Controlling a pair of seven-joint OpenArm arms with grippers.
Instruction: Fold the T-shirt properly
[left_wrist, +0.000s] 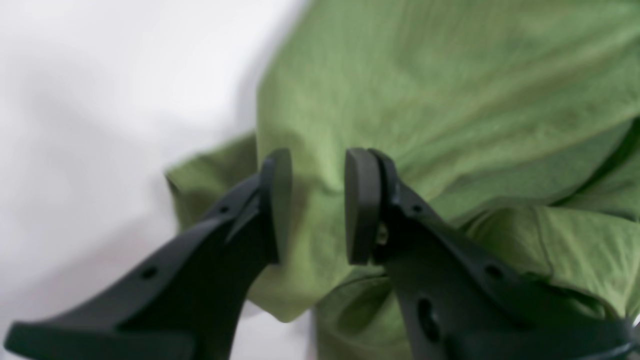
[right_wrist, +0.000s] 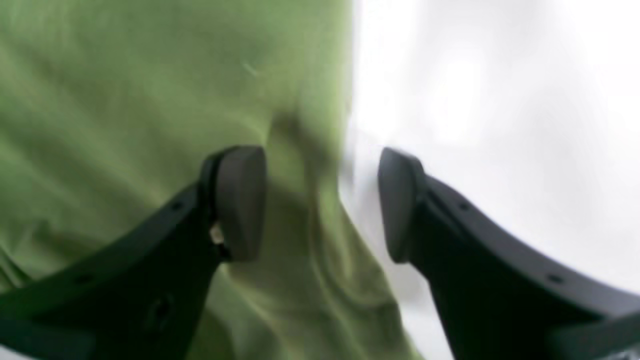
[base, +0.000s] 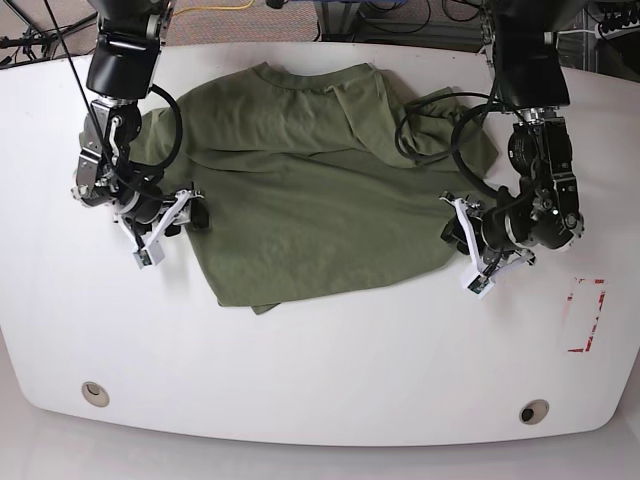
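**Both arms set at the shirt's side edges, ready to grasp**

An olive-green T-shirt (base: 310, 190) lies spread across the middle of a white tabletop (base: 320, 370), collar toward the far edge, wrinkled, with one sleeve bunched at the far corner beside the left arm.

The left gripper (left_wrist: 318, 205) sits low at the shirt's side edge, on the right of the base view. Its fingers (left_wrist: 361, 205) are released, with a gap between them; a raised fold of green cloth shows in that gap, not yet pinched.

The right gripper (right_wrist: 320, 202) sits at the opposite side edge. Its fingers (right_wrist: 240, 200) are also apart, straddling the cloth's border: one over fabric, the other over bare tabletop.

No fold appears made, so this looks like the start of the first fold, with each arm placed for a grip. The next move likely calls for both to close on the fabric firmly enough to catch both layers, then lift together evenly so the soft cloth does not slip or twist.
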